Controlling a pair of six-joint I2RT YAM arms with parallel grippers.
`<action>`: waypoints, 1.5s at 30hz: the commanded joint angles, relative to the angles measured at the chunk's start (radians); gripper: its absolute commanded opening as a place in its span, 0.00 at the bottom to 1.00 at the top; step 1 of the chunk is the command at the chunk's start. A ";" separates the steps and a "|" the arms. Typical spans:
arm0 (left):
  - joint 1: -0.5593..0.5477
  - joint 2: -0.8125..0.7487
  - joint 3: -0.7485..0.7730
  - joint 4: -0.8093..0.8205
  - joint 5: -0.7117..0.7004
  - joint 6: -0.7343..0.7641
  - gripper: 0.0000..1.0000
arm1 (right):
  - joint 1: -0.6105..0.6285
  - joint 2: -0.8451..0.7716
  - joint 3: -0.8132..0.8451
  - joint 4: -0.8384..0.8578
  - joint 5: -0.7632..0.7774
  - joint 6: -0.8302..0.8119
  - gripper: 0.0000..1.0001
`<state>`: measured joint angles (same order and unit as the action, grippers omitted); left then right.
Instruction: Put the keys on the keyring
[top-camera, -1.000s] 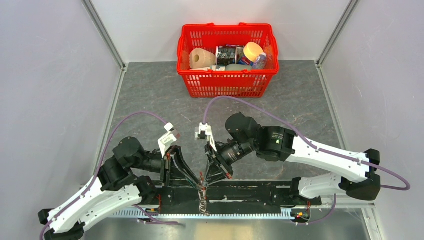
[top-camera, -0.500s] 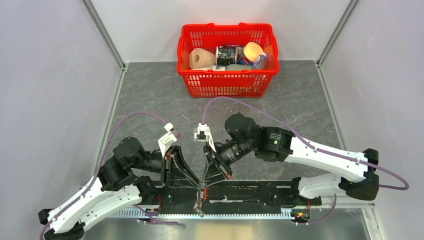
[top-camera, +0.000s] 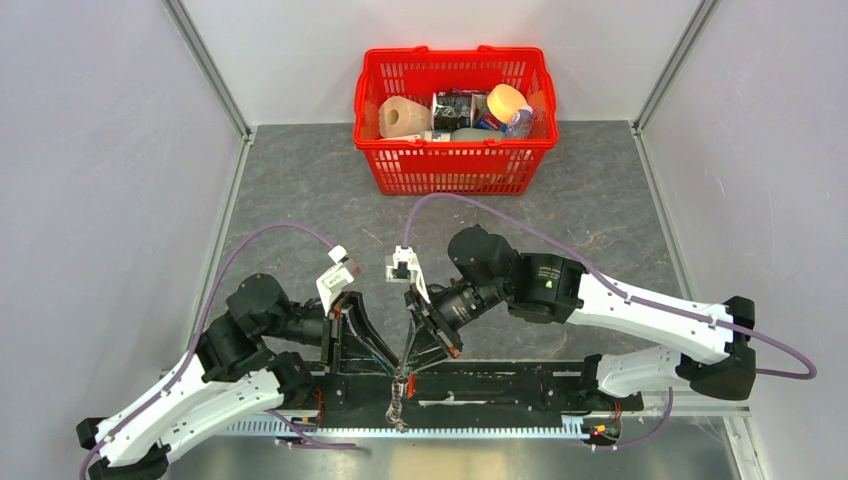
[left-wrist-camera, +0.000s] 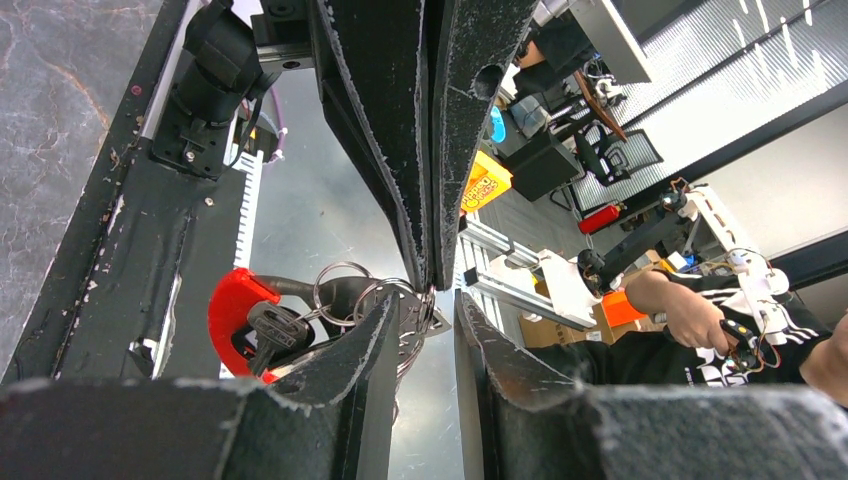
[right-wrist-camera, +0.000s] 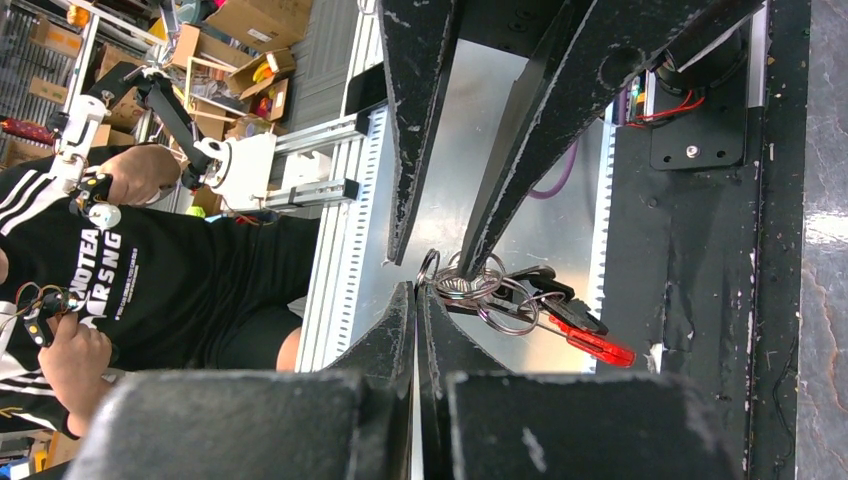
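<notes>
Arms: both fold inward in the top view, wrists tipped down so that the tools meet at the bottom centre of the frame, over the black base rail (top-camera: 520, 385)
Left arm: its white link climbs from the lower left corner, the dark elbow doubles back, and the wrist points toward the centre
Right arm: its white link runs in from the lower right, and the dark wrist angles down toward the centre with a purple cable looping above it
Left tool (left-wrist-camera: 428, 297): fingers stand a narrow gap apart, with the ring cluster at their tips and one finger touching the rings
Right tool (right-wrist-camera: 415, 290): fingers are pressed together, pinching a silvery ring of the bunch
Keyring (right-wrist-camera: 468, 288): held off the table between the two tools at the bottom centre of the top view, with the silvery rings at the tips and the red strap (right-wrist-camera: 600, 348) at the far end
Keys (left-wrist-camera: 272, 330): one black-headed piece lying against the red strap among the rings, lower left of the left wrist view
Hard to make out: I cannot tell whether the key is threaded on a ring; a left finger covers part of the bunch; in the top view the bunch is only a thin glinting strand
Background: red basket (top-camera: 455, 165) of goods sits at the top centre of the table (top-camera: 300, 190), well apart from the tools
</notes>
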<state>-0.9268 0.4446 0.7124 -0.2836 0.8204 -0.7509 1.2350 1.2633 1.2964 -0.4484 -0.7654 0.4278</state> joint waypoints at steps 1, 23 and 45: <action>0.002 -0.004 -0.001 0.012 0.005 0.004 0.31 | 0.005 0.007 0.000 0.059 -0.005 0.000 0.00; 0.002 0.003 -0.018 0.011 -0.004 0.005 0.15 | 0.005 -0.007 -0.002 0.063 0.021 -0.001 0.00; 0.002 -0.173 0.023 0.049 -0.206 0.043 0.02 | 0.006 -0.191 -0.039 0.099 0.202 0.045 0.47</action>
<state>-0.9268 0.3088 0.7021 -0.3042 0.6788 -0.7376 1.2350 1.1423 1.2472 -0.4068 -0.6510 0.4648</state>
